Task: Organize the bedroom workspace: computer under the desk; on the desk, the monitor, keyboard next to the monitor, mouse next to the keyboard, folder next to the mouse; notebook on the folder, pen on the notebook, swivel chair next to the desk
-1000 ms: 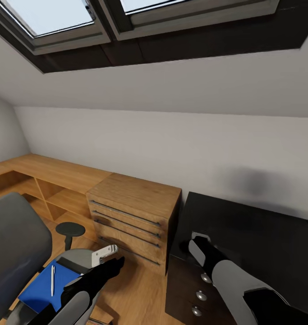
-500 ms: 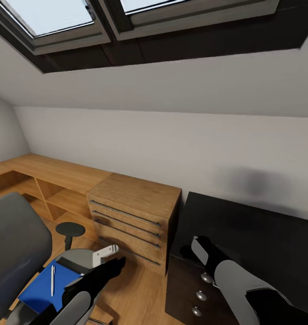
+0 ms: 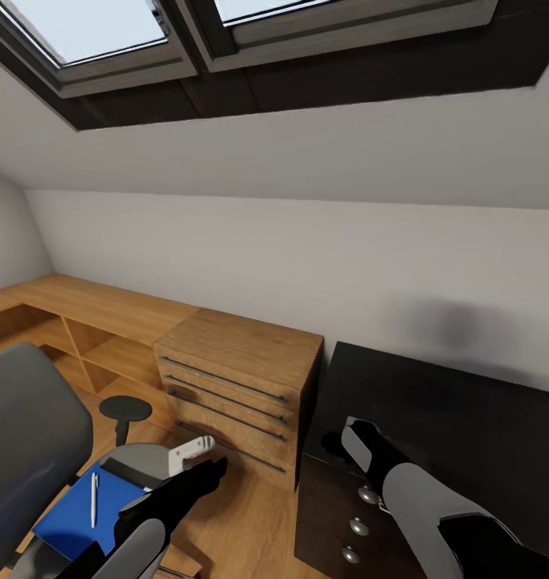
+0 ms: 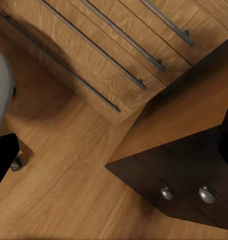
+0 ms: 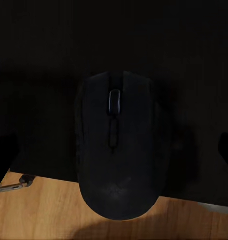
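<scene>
Black desk (image 3: 467, 418) (mouse on top) beneath skylights (image 3: 89, 32).

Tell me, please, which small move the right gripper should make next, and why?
Probably it should close on the mouse, perhaps after lowering a little. In the right wrist view the mouse lies centred in the right gripper, whose fingers stand apart from its sides, at the edge of the desk.

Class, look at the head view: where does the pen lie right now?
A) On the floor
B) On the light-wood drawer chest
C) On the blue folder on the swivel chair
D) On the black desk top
C: the white pen lies on the blue folder, which rests on the swivel chair seat.
</scene>
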Controlling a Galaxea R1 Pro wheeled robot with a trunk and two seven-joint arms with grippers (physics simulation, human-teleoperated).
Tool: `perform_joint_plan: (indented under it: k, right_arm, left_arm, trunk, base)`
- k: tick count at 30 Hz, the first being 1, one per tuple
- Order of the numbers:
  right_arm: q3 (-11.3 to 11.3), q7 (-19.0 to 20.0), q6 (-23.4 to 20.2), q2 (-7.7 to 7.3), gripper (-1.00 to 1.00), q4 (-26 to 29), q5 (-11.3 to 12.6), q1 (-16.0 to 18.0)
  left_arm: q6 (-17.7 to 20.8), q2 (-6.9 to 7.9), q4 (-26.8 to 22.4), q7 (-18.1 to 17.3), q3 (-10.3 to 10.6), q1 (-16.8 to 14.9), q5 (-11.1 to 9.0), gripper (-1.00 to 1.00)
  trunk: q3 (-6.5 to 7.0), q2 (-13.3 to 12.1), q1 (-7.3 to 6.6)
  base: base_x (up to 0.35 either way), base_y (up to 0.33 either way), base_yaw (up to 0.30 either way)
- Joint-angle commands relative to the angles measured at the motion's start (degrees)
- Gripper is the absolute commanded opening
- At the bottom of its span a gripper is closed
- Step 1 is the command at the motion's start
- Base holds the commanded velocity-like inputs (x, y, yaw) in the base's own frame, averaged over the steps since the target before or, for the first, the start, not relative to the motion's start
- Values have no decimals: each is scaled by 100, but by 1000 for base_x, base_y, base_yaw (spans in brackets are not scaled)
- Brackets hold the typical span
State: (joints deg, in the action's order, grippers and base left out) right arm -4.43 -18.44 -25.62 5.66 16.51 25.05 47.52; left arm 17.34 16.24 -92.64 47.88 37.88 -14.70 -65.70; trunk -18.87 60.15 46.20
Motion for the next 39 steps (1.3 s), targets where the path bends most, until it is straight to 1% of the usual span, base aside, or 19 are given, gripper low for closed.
perform_joint_plan:
  k: [1, 11, 15, 23, 35, 39]
  right_arm:
    - [-48, -45, -1, -3, 100, 10, 55, 3]
    - [-49, -46, 39, -3, 100, 10, 53, 3]
    - [-49, -46, 40, -3, 100, 10, 49, 3]
    - [-49, -53, 40, -3, 100, 12, 44, 3]
    - [-49, -54, 40, -3, 100, 11, 44, 3]
    - [-49, -54, 40, -3, 100, 10, 44, 3]
  left_arm:
    - [15, 3, -8, 37, 9, -7, -21, 100]
    - [15, -23, -8, 37, 9, -7, -22, 100]
    - [15, -35, -8, 44, 9, -7, -20, 100]
    - [15, -55, -8, 46, 9, -7, -16, 100]
    - [15, -60, -8, 55, 18, -8, -13, 100]
    - [15, -60, -8, 55, 18, -7, -13, 100]
  trunk:
    - [-7, 5, 1]
    - [-7, 5, 1]
    - [-79, 166, 88]
    - [-79, 166, 88]
    - [-295, 647, 352]
    - [-295, 647, 352]
  base:
    - [0, 0, 0]
    - [0, 0, 0]
    - [0, 0, 0]
    - [0, 0, 0]
    - [0, 0, 0]
    - [0, 0, 0]
